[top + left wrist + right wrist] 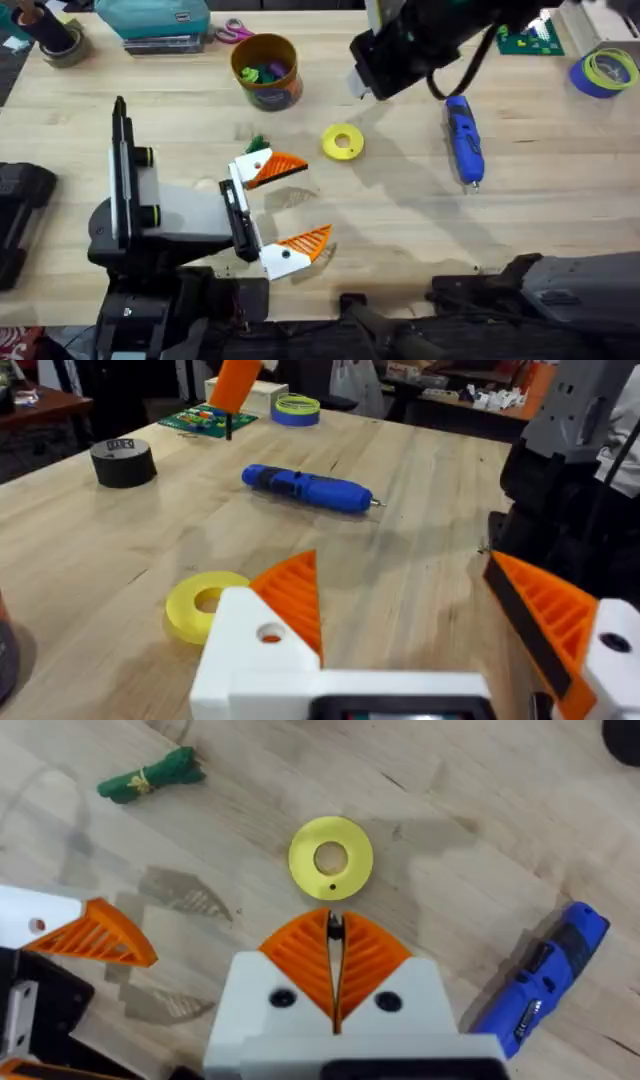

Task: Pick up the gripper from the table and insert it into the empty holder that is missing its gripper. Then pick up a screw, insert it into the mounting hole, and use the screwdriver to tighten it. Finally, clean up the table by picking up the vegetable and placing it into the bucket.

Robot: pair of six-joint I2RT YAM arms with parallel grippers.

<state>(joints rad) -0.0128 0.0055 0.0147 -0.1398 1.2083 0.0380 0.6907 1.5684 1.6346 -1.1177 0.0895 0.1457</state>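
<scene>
Right gripper (334, 952), jaws pinched on a small dark screw, hung above the yellow disc (331, 859); left gripper (290, 205) gaped empty; screwdriver (464, 139) at three o'clock; screw risked slipping.

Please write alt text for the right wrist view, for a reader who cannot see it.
The right gripper, shut on a small dark part, hangs above a wooden table near a yellow ring. A green vegetable and a blue screwdriver lie farther off.
</scene>
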